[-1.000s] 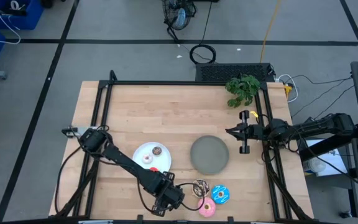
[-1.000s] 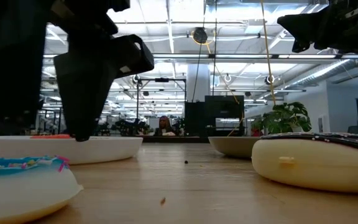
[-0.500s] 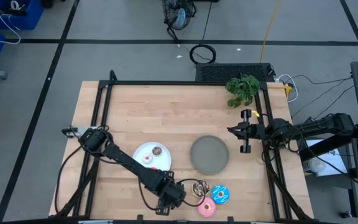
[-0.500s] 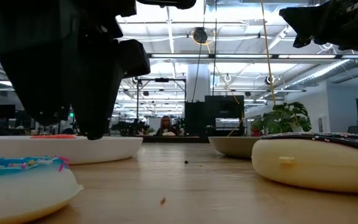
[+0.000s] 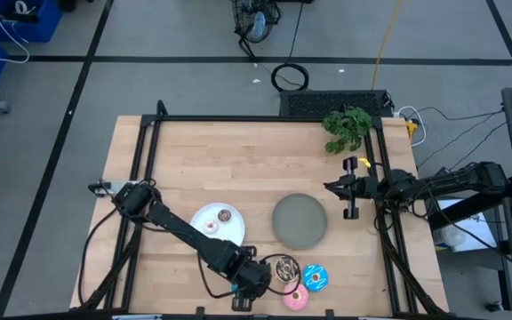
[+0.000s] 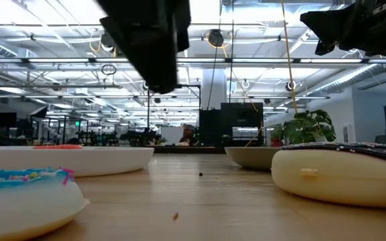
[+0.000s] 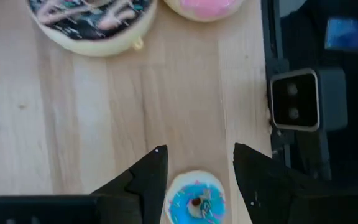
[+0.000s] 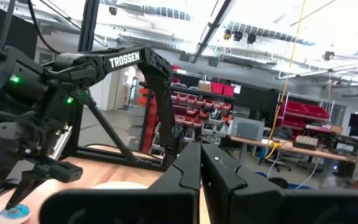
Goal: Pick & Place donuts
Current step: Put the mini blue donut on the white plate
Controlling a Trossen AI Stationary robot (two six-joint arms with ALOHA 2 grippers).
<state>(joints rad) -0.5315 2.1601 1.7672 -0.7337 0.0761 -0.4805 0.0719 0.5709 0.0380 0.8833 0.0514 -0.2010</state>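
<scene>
The left gripper (image 7: 194,163) hangs at the bench's (image 5: 203,169) near edge, jaws released and spread to either side of a small blue donut (image 7: 196,201), a ring with blue icing and coloured specks lying flat on the wood. Just beyond lie the dark sprinkled chocolate donut (image 7: 92,22) with pink drizzle and the pink donut (image 7: 201,7). The right gripper (image 5: 330,188) waits at the bench's right edge, jaws clenched on nothing.
</scene>
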